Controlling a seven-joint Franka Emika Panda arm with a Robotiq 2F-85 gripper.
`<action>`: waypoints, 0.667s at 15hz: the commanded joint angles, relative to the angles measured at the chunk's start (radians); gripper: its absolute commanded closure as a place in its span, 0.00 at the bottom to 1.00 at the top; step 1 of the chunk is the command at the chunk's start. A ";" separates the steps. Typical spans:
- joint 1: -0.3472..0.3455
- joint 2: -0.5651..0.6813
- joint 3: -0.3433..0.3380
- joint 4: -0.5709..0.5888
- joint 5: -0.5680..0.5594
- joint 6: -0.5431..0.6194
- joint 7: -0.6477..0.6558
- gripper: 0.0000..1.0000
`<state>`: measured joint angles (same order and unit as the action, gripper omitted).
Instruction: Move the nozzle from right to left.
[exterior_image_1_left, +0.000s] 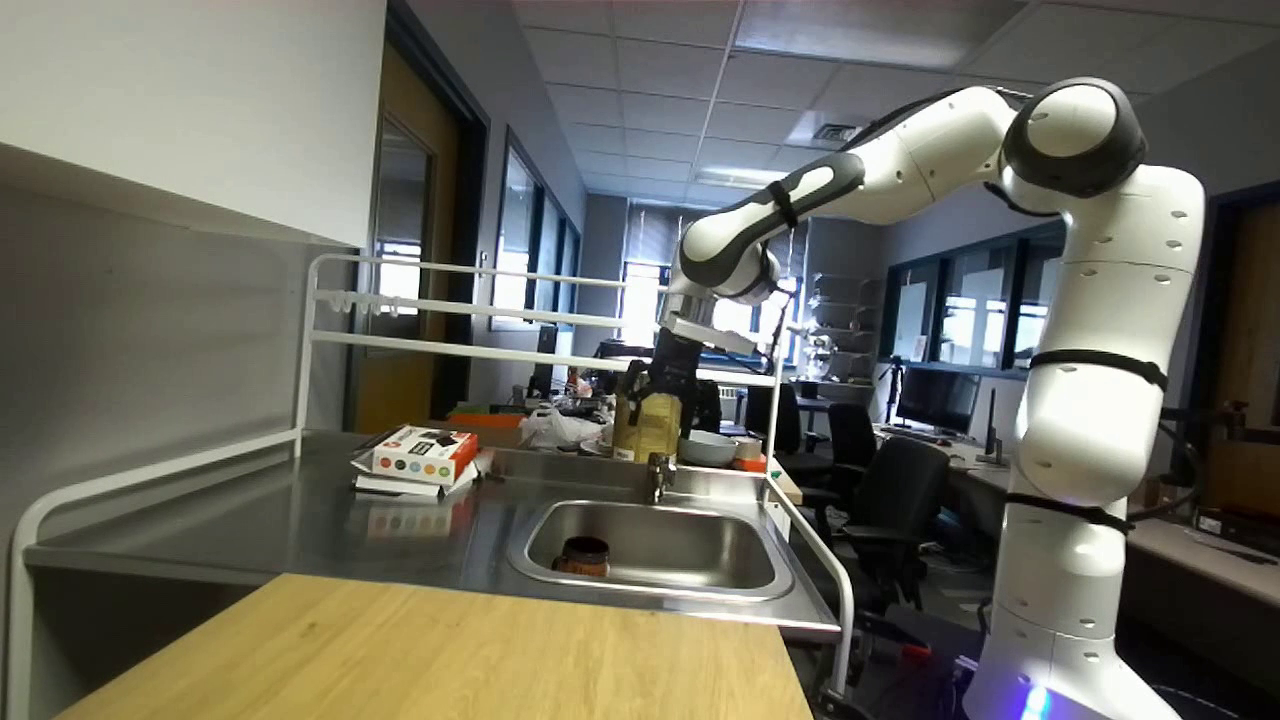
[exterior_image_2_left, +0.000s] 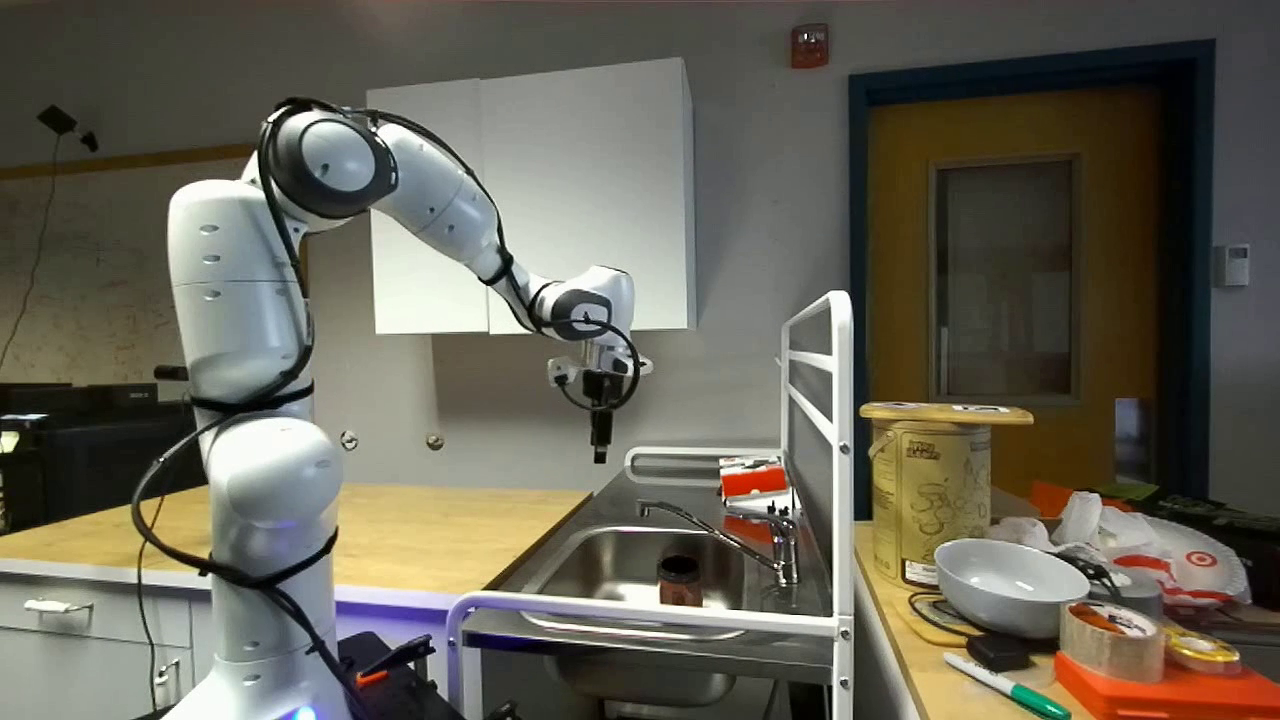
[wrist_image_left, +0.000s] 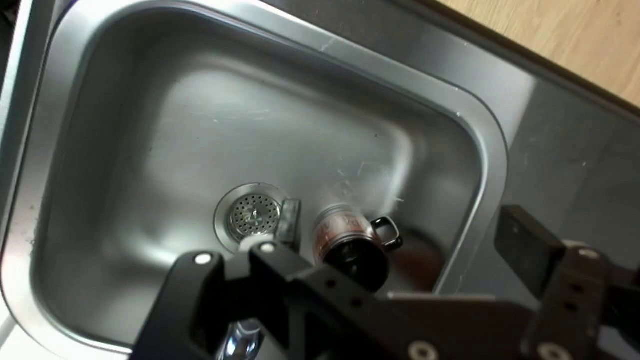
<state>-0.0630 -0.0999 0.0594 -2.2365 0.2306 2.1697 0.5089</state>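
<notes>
I'm hovering the claw (wrist_image_left: 405, 230), spread wide; the tap spout (exterior_image_2_left: 720, 534), handled mug (wrist_image_left: 345, 239) and sink (wrist_image_left: 270, 125) are sitting below it.

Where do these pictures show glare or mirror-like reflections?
In an exterior view, the far window is washed out and the steel counter mirrors the box; in the wrist view, pale glare streaks the sink, which also reflects the mug.
</notes>
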 joint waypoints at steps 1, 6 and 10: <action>-0.005 0.099 -0.042 0.105 -0.029 -0.012 0.068 0.00; -0.016 0.201 -0.106 0.184 -0.011 -0.021 0.070 0.00; -0.026 0.295 -0.144 0.242 0.004 -0.026 0.062 0.00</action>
<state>-0.0856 0.1161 -0.0628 -2.0717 0.2257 2.1726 0.5512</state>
